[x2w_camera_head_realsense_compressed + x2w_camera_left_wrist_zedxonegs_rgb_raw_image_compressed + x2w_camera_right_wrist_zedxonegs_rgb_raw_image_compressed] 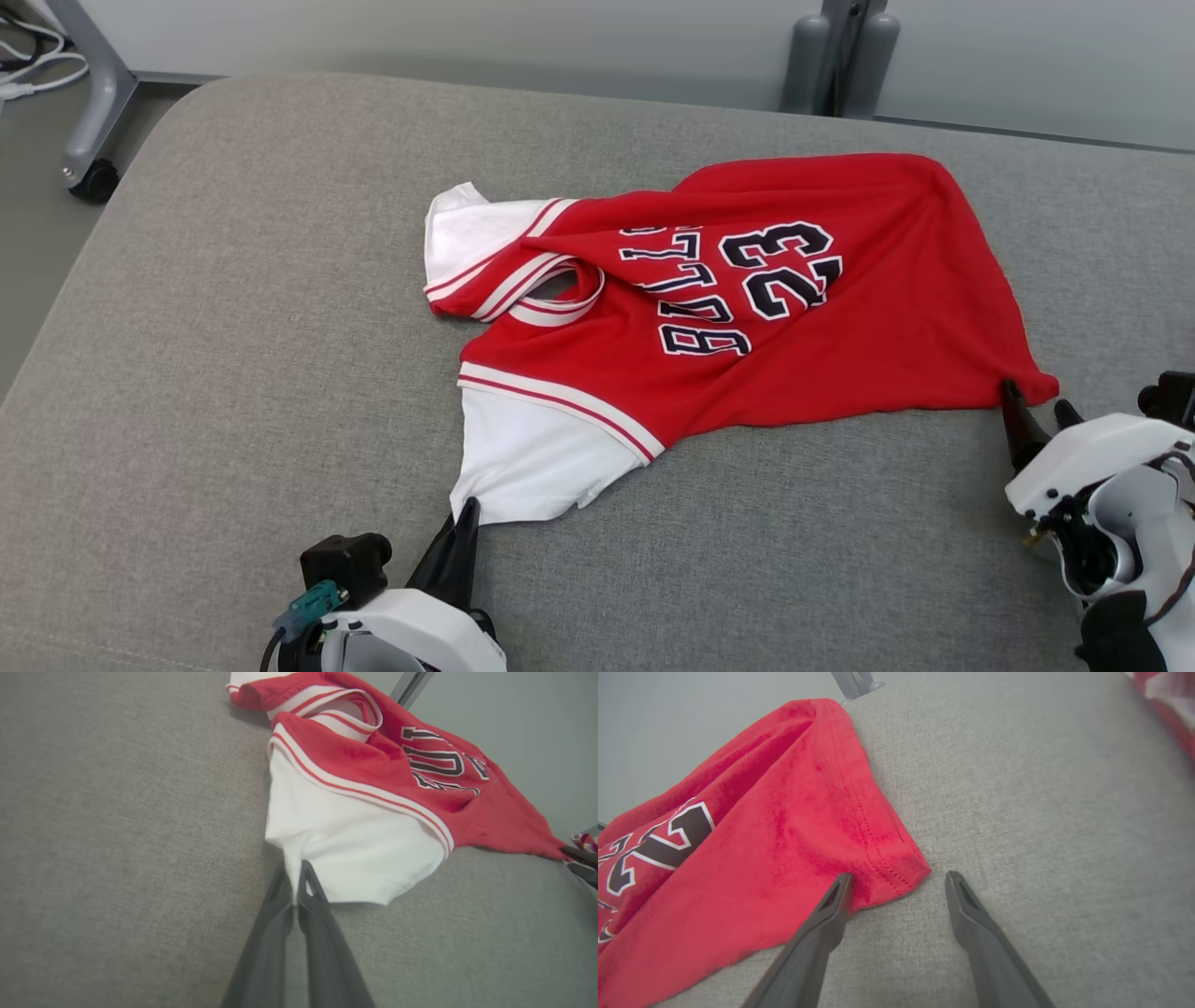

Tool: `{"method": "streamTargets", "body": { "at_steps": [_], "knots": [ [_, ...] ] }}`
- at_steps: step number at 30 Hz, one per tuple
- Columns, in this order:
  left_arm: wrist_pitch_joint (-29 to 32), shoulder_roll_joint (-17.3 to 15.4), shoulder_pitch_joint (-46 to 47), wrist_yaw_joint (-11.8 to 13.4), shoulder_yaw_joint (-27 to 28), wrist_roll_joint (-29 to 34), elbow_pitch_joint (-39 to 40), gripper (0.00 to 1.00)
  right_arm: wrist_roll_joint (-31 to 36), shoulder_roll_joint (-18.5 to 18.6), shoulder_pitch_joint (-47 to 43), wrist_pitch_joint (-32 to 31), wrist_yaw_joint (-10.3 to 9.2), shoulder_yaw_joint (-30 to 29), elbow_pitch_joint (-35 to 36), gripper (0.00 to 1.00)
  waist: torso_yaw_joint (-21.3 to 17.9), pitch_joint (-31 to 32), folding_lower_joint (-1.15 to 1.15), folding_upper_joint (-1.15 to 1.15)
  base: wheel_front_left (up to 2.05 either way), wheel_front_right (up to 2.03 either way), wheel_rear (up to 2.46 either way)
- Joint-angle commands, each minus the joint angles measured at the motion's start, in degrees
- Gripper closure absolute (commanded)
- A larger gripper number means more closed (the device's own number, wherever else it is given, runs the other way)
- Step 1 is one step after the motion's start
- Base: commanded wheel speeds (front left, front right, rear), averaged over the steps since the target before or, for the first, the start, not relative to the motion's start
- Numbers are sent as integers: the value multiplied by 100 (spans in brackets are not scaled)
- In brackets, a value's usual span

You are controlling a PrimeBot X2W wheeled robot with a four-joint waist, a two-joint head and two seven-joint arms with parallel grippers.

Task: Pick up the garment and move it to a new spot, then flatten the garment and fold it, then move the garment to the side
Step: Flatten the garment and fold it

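Note:
The garment (747, 308) is a red jersey with white sleeves and dark "BULLS 23" lettering, lying rumpled on the grey padded table (233, 392). At the bottom of the head view, my left gripper (464, 511) is shut on the edge of the near white sleeve (336, 849); the left wrist view shows its fingers (295, 891) pinching the cloth. My right gripper (1036, 401) stands open at the jersey's red hem corner (896, 872). One finger rests on that corner, the other on bare table beside it (899, 879).
The table's left edge falls off to the floor, where a grey wheeled stand leg (93, 140) is. A grey post (840, 56) rises behind the far edge. Another red and white cloth (1167, 704) lies at the right wrist view's top right.

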State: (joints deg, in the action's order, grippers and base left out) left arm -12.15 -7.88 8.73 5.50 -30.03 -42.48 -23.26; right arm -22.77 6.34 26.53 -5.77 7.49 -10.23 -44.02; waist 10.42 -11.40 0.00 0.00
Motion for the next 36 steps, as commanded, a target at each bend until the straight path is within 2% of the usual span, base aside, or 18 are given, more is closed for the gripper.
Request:
{"method": "streamTargets", "body": {
  "at_steps": [1,4,5,6,7,8,9,10,12,13,19,25,31,36],
  "knots": [
    [-25,-52,84,58,6,38,57,100,-135,-4,160,-39,1,-1,-227,0,54,-60,0,0,0,0,0],
    [-30,-71,80,77,12,45,111,100,-210,43,309,-31,0,30,-518,0,67,-95,0,0,0,0,0],
    [-32,-76,82,89,15,48,125,100,-225,54,358,-8,-1,46,-600,14,68,-104,0,0,0,0,0],
    [-32,-76,82,89,15,48,125,100,-225,54,358,-8,-1,46,-600,14,68,-104,0,0,0,0,0],
    [-38,-81,86,99,19,48,140,100,-252,64,404,3,-1,59,-687,42,68,-112,0,0,0,0,0],
    [-47,-84,93,101,25,47,159,100,-274,70,443,17,0,83,-755,42,67,-117,0,0,0,0,0],
    [-55,-84,105,92,38,38,185,100,-305,66,489,25,1,133,-811,67,64,-122,0,0,0,0,0],
    [-66,-72,112,72,58,-2,209,100,-360,46,530,43,1,178,-852,79,58,-124,0,0,0,0,0],
    [-75,-55,118,17,104,-76,269,100,-491,30,592,57,1,262,-897,79,41,-119,0,0,0,0,0],
    [-87,-42,121,-3,135,-127,310,100,-590,19,623,95,1,297,-883,100,31,-113,0,0,0,0,0],
    [-128,-27,236,-209,429,-467,690,100,-1351,-8,755,151,1,537,-554,100,-95,0,0,0,0,0,0],
    [29,-172,783,-349,756,-723,1265,100,-2149,50,831,-90,1,804,64,100,-272,226,0,0,0,0,0],
    [234,-298,1612,-325,1163,-976,1712,100,-2772,27,983,-514,1,880,633,100,-498,498,0,0,0,0,0],
    [445,-425,2239,-279,1436,-1150,1949,100,-2997,3,1139,-828,1,830,1031,100,-699,707,0,0,0,0,0]
  ]
}}
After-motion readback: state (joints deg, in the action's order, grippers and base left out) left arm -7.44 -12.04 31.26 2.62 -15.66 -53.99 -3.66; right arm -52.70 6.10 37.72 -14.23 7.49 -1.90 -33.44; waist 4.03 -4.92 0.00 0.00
